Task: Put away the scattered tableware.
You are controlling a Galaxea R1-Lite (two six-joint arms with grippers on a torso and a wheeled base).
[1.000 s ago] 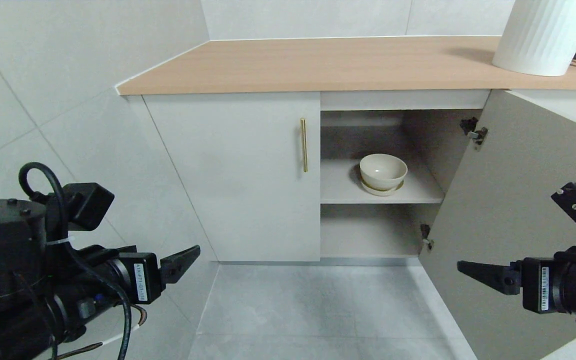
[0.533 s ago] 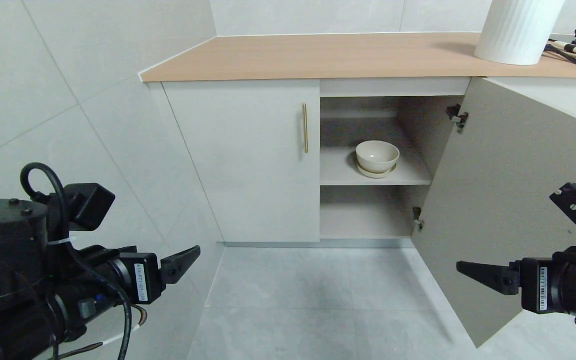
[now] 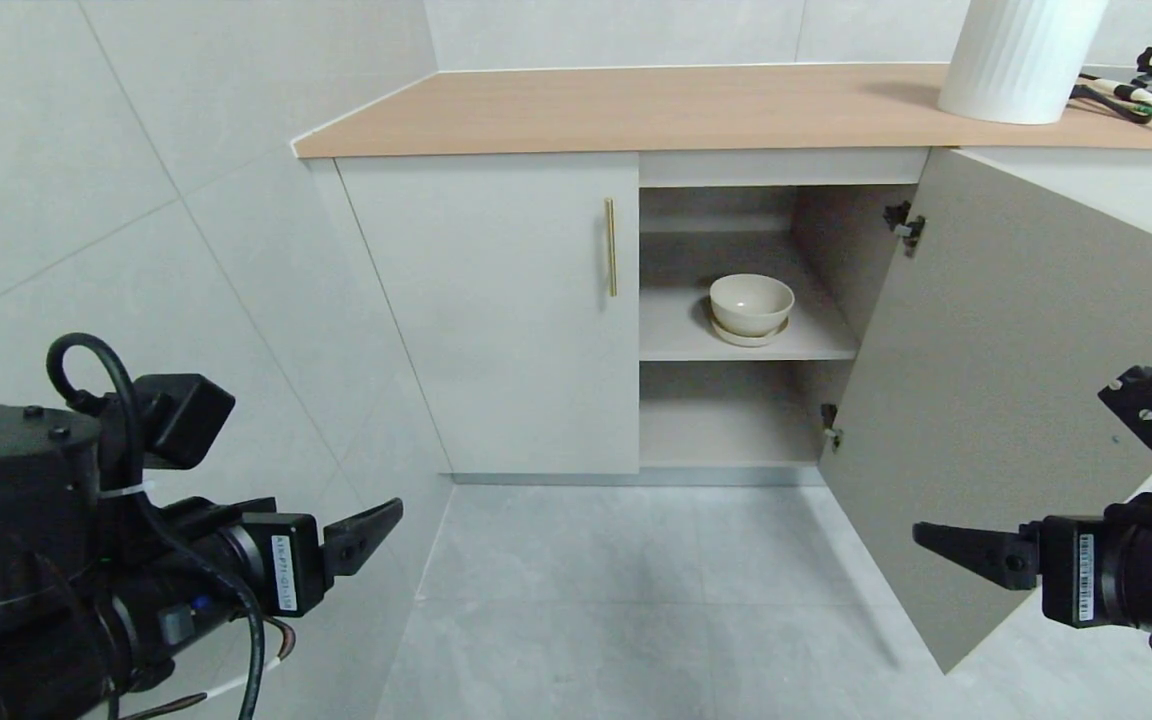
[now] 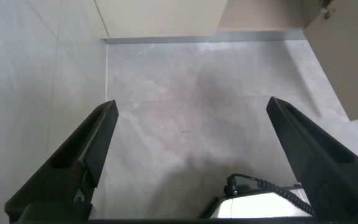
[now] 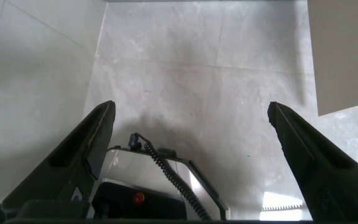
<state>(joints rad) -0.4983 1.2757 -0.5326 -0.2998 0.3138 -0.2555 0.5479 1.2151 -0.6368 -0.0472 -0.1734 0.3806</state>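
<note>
Head view: bowl point(image 3: 751, 303) sitting on plate point(image 3: 748, 341), upper shelf point(image 3: 676, 335) of cupboard point(image 3: 786, 167), R door point(image 3: 996, 380) standing open, L door point(image 3: 496, 310) shut, gold handle point(image 3: 610, 247) on it. Left gripper point(image 4: 191, 102) low on L side, over floor point(image 3: 616, 580), jaws wide apart, nothing held. Right gripper point(image 5: 191, 104) low on R side, near open door's edge, wide too, empty. White ribbed pot point(image 3: 1021, 55) up on counter point(image 3: 636, 105), well apart from bowl.
</note>
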